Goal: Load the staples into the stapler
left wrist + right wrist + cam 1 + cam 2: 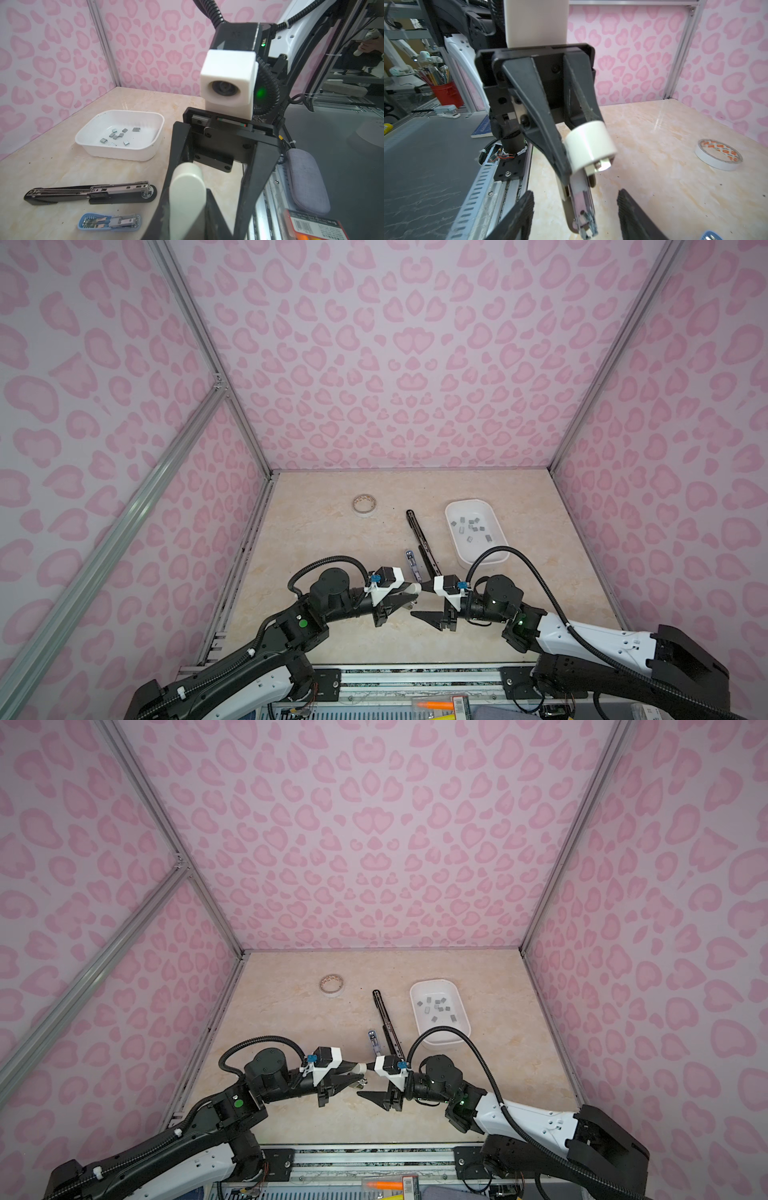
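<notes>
My left gripper (pixel 409 594) (pixel 187 218) is shut on a cream stapler (pixel 415 588) (pixel 360 1066) (pixel 589 143) held high over the front of the table. In the right wrist view its metal magazine (pixel 584 204) hangs swung out from the cream body. My right gripper (pixel 422 601) (pixel 576 209) faces the left one. It is open, one finger on each side of that magazine without touching it. The staples (pixel 471 526) (pixel 438 1006) (pixel 118 135), several small grey strips, lie in a white tray (pixel 486 560) (pixel 116 152) at the right back.
A black stapler (pixel 422 539) (pixel 89 193) lies opened flat mid-table, with a small blue stapler (pixel 411 562) (pixel 110 221) beside it. A tape roll (pixel 365 504) (pixel 718 155) sits at the back left. Pink walls enclose three sides of the table.
</notes>
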You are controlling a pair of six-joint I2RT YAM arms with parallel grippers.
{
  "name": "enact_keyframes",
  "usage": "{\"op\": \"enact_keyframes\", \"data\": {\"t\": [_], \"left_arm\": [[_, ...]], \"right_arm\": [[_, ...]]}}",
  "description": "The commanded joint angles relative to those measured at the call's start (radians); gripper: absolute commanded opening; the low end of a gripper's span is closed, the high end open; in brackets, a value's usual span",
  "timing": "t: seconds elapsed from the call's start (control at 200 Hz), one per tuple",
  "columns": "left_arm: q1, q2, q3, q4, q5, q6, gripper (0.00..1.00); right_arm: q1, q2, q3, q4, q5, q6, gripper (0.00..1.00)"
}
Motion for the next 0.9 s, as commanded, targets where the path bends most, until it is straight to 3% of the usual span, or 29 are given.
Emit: {"op": "enact_keyframes", "data": {"t": [0.0, 0.165, 0.37, 0.605, 0.735, 0.895], "left_arm": [[0.001, 0.005, 0.016, 0.011, 0.061, 0.026, 0.04], [0.0, 0.005, 0.011, 0.015, 0.055, 0.014, 0.04], [0.001, -0.023, -0.001, 0.022, 0.055, 0.009, 0.04], [0.0, -0.05, -0.02, 0.043, 0.031, -0.001, 0.04], [0.001, -0.039, -0.028, 0.065, 0.03, -0.011, 0.04], [0.001, -0.047, -0.02, 0.058, 0.023, -0.01, 0.04]], "right_arm": [[0.0, 0.032, 0.017, 0.044, -0.091, -0.003, 0.61], [0.013, 0.082, 0.044, 0.08, -0.144, 0.036, 0.55], [0.027, 0.117, 0.054, 0.086, -0.138, 0.04, 0.32], [0.051, 0.123, 0.058, 0.09, -0.099, 0.052, 0.3], [0.077, 0.127, 0.046, 0.118, -0.086, 0.055, 0.4], [0.088, 0.133, 0.052, 0.114, -0.071, 0.057, 0.38]]}}
